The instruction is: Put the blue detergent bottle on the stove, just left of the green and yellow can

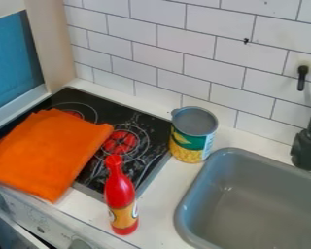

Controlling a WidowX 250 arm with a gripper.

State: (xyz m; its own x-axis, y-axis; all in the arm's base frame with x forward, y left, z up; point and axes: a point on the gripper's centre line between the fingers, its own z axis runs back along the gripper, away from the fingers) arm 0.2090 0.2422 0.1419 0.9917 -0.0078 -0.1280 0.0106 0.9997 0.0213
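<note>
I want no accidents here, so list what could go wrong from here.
The red bottle stands tall and narrow near the front edge of the counter; a bump might tip it off. The orange cloth lies loosely across part of the stove, so it could snag or slide. The can stands close to the sink; a shove might knock it in.

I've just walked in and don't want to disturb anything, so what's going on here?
Things are at rest, with nothing being handled at this moment. An orange cloth lies over the left part of the black stovetop. A red bottle stands upright on the counter near the stovetop's front edge, and a can stands between the stovetop and the gray sink.
</note>
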